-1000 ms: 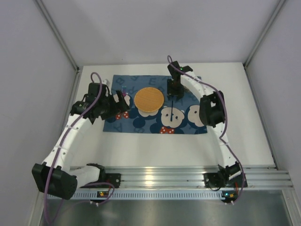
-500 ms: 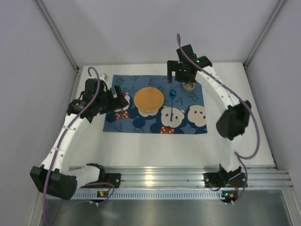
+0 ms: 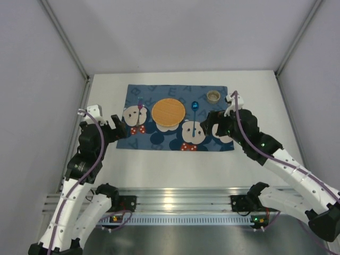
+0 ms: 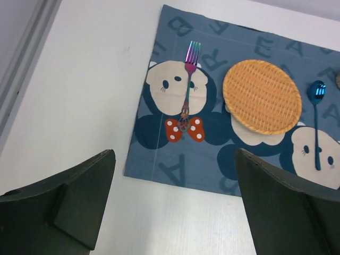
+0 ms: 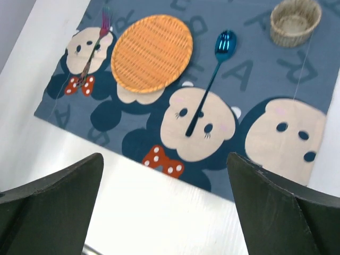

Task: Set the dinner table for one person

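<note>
White dinner table [image 3: 175, 164] between grey walls [image 3: 186, 37] bore a blue placemat [image 3: 159, 139] — left gripper [image 4: 172, 159] and right gripper [image 5: 164, 159] spread wide.

A woven plate [image 3: 168, 112] sits between fork [image 3: 139, 110] and spoon [image 3: 195, 114] on the placemat [image 3: 159, 140].

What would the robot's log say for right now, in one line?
left claw: open, empty | right claw: open, empty | on mat: fork, plate, spoon, little basket | mat on table
</note>
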{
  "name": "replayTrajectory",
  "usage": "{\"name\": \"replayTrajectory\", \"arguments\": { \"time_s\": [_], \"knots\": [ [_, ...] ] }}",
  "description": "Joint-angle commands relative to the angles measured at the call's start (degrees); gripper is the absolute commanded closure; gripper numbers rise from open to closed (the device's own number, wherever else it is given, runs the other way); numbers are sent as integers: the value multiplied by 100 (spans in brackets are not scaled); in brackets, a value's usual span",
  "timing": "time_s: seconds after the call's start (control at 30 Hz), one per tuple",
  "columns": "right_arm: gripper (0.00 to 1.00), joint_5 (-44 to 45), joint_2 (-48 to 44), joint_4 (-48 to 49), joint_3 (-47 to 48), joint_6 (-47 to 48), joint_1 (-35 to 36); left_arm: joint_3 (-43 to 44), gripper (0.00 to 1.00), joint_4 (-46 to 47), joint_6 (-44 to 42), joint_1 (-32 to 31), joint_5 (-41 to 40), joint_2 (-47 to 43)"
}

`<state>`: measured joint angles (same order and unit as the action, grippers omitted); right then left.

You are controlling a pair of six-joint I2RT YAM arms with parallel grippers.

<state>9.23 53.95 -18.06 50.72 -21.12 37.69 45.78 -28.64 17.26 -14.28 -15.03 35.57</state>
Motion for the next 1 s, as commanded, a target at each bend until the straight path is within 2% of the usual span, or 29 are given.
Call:
{"name": "replayTrajectory", "arguments": {
  "time_s": [0.0,0.1,0.2,0.3,0.4,0.57,0.73,0.87,0.97],
  "knots": [
    [0,-307,-324,595,24,-612,54,-34,1,483,-215,-13,-335,-103],
    [0,-678,-157,-126,472,-656,115,97,1,307,259,-13,-1,-42],
    [0,-195,-131,-820,571,-1077,159,177,1,246,778,-13,237,54],
    [0,-167,-341,-1102,291,-1254,159,352,1,-192,1567,-13,-87,143],
    [0,-413,-754,-1103,-87,-1350,159,257,1,-282,1755,-13,-491,82],
    [0,-888,-1563,-1032,-519,-1237,159,-77,1,130,1080,-13,-993,-33],
    [0,-1397,-1967,-1312,-370,-850,159,-956,1,1658,-704,4,-792,-95],
    [0,-1416,-2300,-1805,173,-735,159,-1404,1,3088,-1232,250,-283,938],
    [0,-1381,-2485,-2122,377,-761,159,-1782,1,4144,-1277,470,-159,1652]
  ]
}}
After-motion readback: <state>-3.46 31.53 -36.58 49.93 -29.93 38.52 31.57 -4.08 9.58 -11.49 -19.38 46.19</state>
